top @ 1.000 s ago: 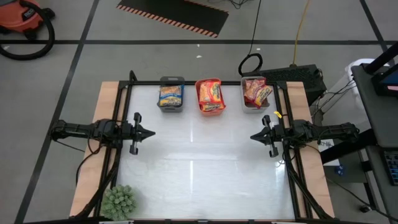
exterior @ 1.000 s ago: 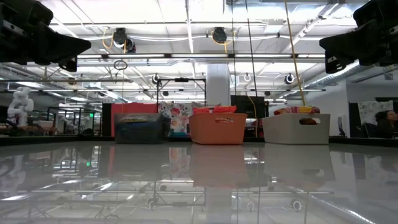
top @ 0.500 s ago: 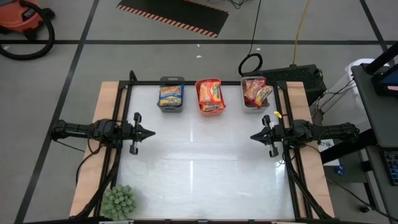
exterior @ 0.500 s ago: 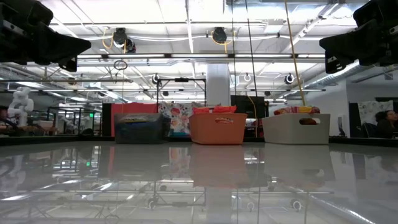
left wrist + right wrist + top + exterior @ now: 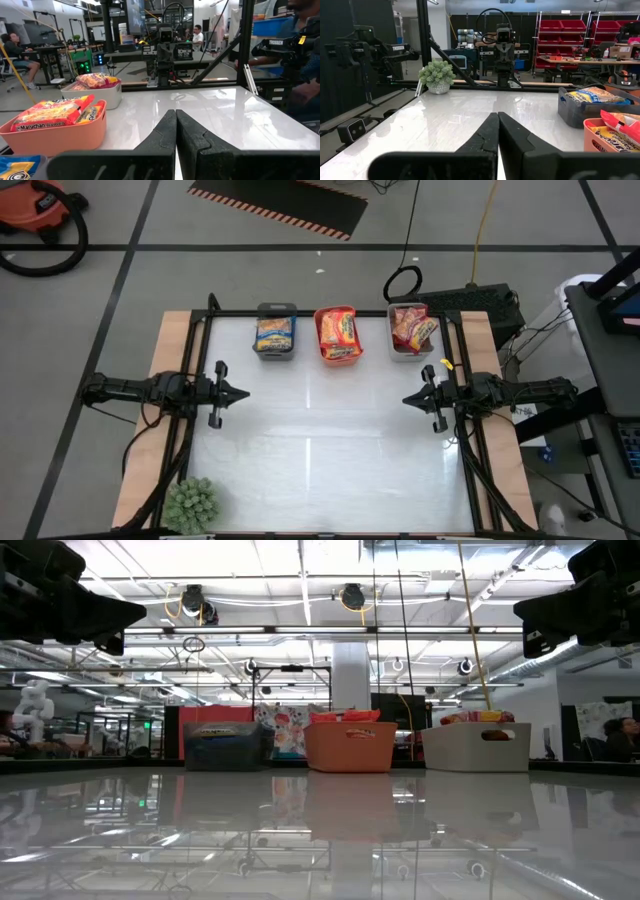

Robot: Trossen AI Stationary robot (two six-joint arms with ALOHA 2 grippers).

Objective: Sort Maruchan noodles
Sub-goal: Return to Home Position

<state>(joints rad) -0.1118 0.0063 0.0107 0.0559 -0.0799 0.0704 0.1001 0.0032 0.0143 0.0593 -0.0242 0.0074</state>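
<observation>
The Maruchan noodle packets lie in three bins along the table's far edge. Blue-yellow packets (image 5: pixel 275 332) lie in the dark grey bin (image 5: pixel 276 353). Orange-yellow packets (image 5: pixel 338 330) lie in the orange bin (image 5: pixel 339 358). Red-yellow packets (image 5: pixel 412 327) lie in the light grey bin (image 5: pixel 407 356). My left gripper (image 5: pixel 243 393) is shut and empty above the table's left side. My right gripper (image 5: pixel 408 399) is shut and empty above the right side. Both point level toward the table's middle.
A small green potted plant (image 5: pixel 190 503) stands at the table's near left corner. The white tabletop (image 5: pixel 320 440) between the arms is bare. A black frame (image 5: pixel 205 315) runs around the table's edges. People sit in the room beyond the table.
</observation>
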